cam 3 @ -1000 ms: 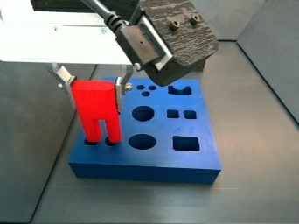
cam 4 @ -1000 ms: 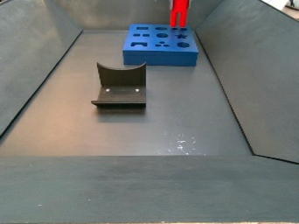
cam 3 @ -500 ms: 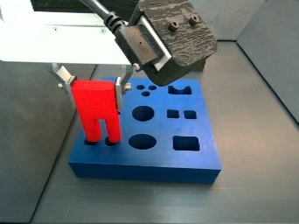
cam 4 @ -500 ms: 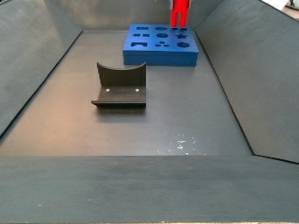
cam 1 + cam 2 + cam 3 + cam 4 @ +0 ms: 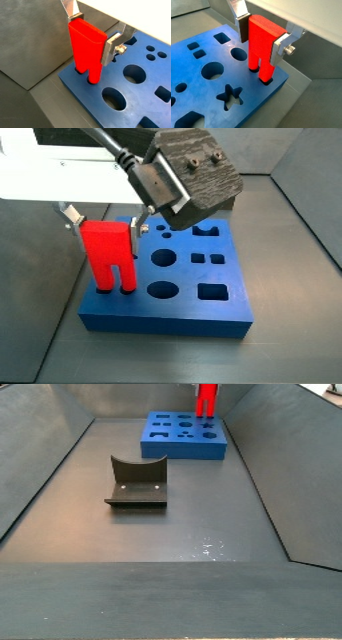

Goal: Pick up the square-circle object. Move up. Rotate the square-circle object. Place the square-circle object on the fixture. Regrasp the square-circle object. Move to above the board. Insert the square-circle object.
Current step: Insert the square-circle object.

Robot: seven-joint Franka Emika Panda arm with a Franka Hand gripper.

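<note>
Your gripper (image 5: pixel 262 35) sits over a corner of the board (image 5: pixel 201 306), its fingers (image 5: pixel 113 46) standing on either side of the upright red square-circle object (image 5: pixel 110 248), whose two legs hang just above the board's holes. Beside that corner the bin wall rises close, so you have little side room there. The fixture (image 5: pixel 136 482) stands well apart on the floor, with bare floor around it.

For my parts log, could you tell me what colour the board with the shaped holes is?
The board is solid blue, clearest in a wrist view, under the claw.
</note>
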